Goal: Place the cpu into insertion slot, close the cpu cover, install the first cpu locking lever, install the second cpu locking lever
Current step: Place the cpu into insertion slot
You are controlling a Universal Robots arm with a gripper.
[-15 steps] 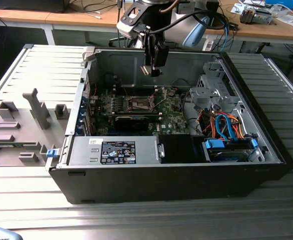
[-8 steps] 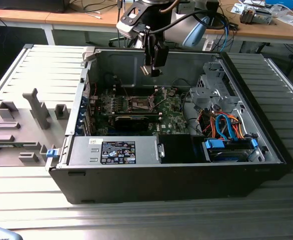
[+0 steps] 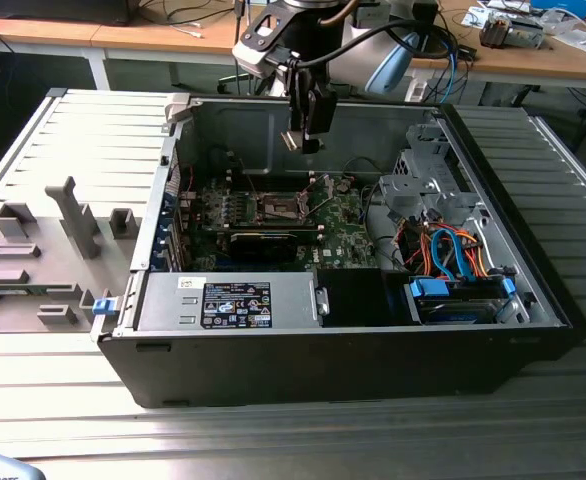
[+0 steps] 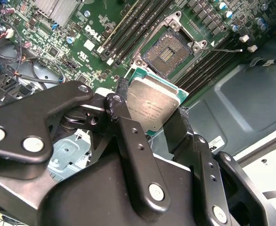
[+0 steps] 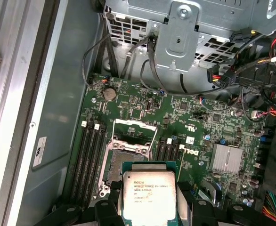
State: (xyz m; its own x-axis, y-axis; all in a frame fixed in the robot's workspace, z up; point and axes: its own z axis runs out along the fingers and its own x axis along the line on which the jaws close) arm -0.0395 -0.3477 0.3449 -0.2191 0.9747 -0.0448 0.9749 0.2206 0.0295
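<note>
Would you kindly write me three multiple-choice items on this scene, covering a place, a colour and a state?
1. Where is the cpu? A held in the tool above the circuit board; B seated in the slot; C on the table.
2. The circuit board is: A red; B green; C blue.
3. The insertion slot is: A filled; B under a heatsink; C empty.
Answers: A, the tool clamps its edges. B, green in both wrist views. C, bare contacts show.
</note>
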